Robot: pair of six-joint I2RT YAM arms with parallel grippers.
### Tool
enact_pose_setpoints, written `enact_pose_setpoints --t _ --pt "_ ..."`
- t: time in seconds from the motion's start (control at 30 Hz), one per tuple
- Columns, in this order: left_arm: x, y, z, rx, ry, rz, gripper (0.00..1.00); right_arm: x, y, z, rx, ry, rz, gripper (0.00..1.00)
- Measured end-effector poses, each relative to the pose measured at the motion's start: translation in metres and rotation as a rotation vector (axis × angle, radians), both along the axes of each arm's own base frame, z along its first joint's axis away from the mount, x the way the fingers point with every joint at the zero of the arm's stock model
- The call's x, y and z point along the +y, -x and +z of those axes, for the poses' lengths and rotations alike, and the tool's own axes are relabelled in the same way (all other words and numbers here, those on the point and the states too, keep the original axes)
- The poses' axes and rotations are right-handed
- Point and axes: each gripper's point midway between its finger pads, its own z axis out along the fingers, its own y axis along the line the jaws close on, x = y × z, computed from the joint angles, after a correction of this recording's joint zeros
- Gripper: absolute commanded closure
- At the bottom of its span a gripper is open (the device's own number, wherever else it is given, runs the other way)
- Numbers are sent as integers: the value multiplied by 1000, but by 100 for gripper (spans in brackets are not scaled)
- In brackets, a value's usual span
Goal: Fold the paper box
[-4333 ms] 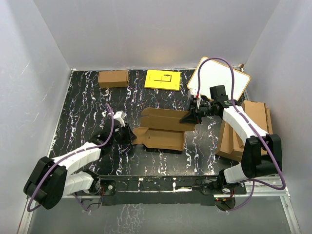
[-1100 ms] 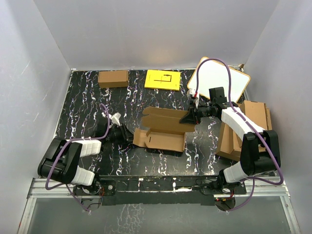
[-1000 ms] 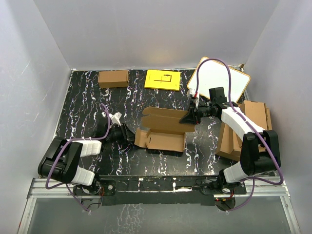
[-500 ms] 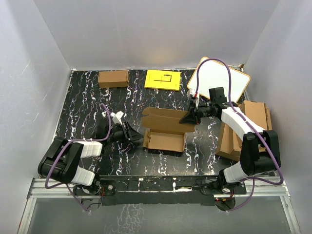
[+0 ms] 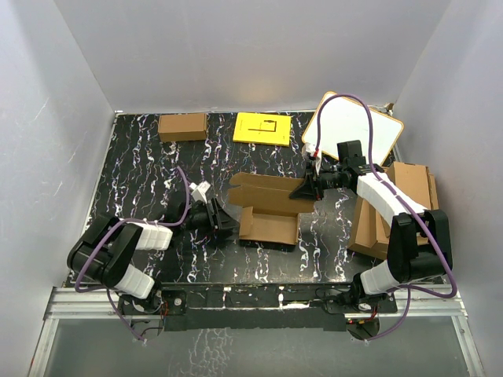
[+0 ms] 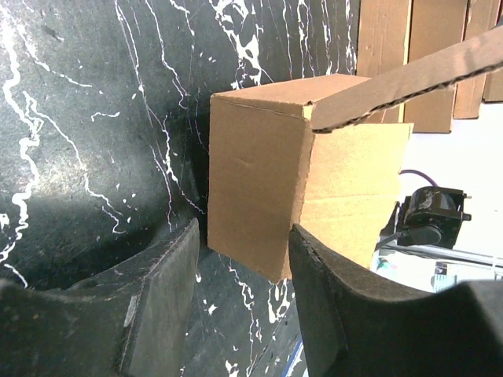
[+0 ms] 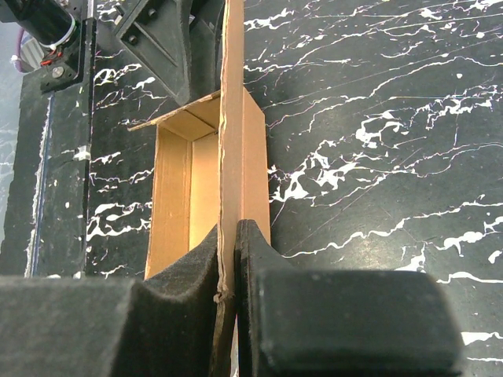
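Note:
The paper box [image 5: 267, 214] lies in the middle of the black marbled table, an oblong brown carton with its lid flap raised at the back. My left gripper [image 5: 225, 221] is at its left end, open. In the left wrist view the box's upright end wall [image 6: 255, 204] stands just in front of the left gripper [image 6: 244, 294], its lower corner reaching in between the fingertips. The right fingertip [image 6: 326, 298] is against the corner and the other stands apart. My right gripper [image 5: 303, 188] is shut on the lid flap's edge [image 7: 230, 141]. The right gripper [image 7: 229, 263] looks down along the box's open trough [image 7: 189, 196].
A smaller brown carton [image 5: 182, 126] and a yellow sheet [image 5: 263, 128] lie at the back of the table. A white board [image 5: 354, 129] leans at the back right. A pile of larger cardboard sheets [image 5: 393, 216] sits at the right edge under the right arm.
My left gripper has moved right and its jaws have widened. The box's left end flap, lying outward before, now stands upright against the box. The right gripper has kept its hold.

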Motion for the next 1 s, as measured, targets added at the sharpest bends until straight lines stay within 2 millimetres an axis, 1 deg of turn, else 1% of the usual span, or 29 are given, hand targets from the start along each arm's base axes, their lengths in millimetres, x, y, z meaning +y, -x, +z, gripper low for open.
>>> enact_pose_setpoints --t 0.17,0.3,0.6,0.73,1.0 --pt "-5 -4 1 -11 -14 5 45 0 0 0 -1 1 0 92" --pt "-9 -7 3 -19 -24 11 44 0 0 0 -1 1 1 92" --pt "-11 -10 5 -30 -48 37 44 0 1 0 2 1 2 92" --pt "-14 -13 4 -26 -100 51 45 0 2 -1 6 2 2 92" --pt "-24 -21 12 -64 -248 81 50 0 2 -1 8 1 2 92"
